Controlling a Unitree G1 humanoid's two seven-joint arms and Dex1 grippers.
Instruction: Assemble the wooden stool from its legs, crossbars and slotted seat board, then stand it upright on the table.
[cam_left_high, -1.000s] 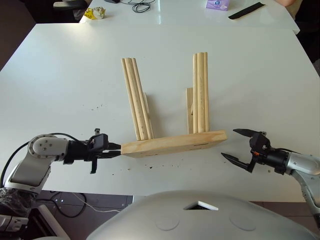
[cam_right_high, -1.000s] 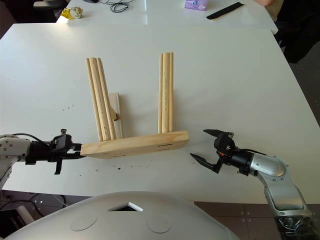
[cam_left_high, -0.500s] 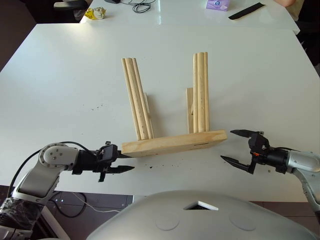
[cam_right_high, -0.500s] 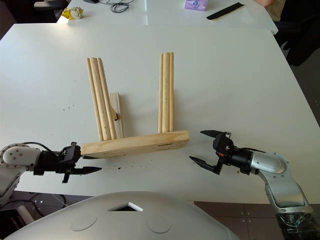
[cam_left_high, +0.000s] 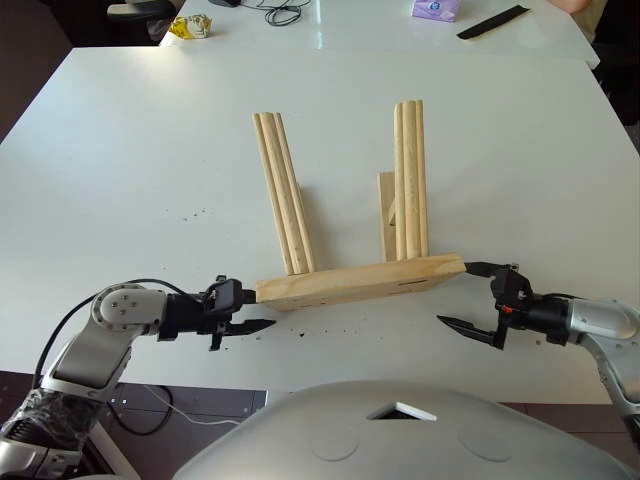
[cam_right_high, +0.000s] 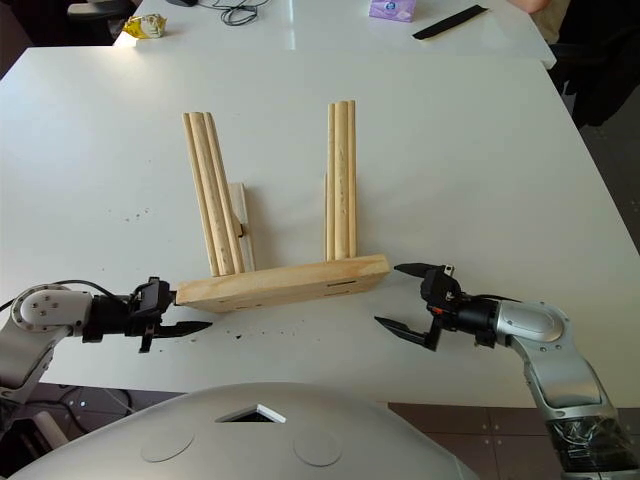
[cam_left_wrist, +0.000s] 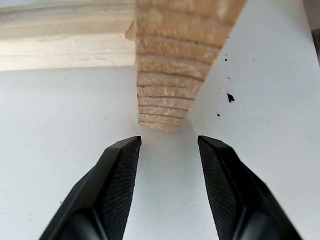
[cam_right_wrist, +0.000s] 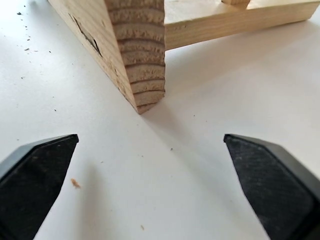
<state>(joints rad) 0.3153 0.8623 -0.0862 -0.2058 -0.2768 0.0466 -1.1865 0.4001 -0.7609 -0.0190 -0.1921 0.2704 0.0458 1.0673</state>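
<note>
A half-built wooden stool lies on its side near the desk's (cam_left_high: 120, 150) front edge, its seat board (cam_left_high: 358, 281) propped on one long edge and two ribbed legs (cam_left_high: 284, 195) pointing toward the far edge, a short crossbar (cam_left_high: 386, 210) beside the right one. The left gripper (cam_left_wrist: 169, 140) sits at the board's left end, its black ridged fingers (cam_left_wrist: 120, 170) slightly parted and just short of the end grain. The right gripper (cam_left_high: 455, 293) is spread wide around the board's right end without touching it. The desk is white and glossy, flecked with dark specks (cam_left_high: 330, 330) along the front. Cables (cam_left_high: 285, 12), a crumpled yellow item (cam_left_high: 190, 26), a purple box (cam_left_high: 435, 9) and a black strip (cam_left_high: 493, 21) lie beyond the far edge
</note>
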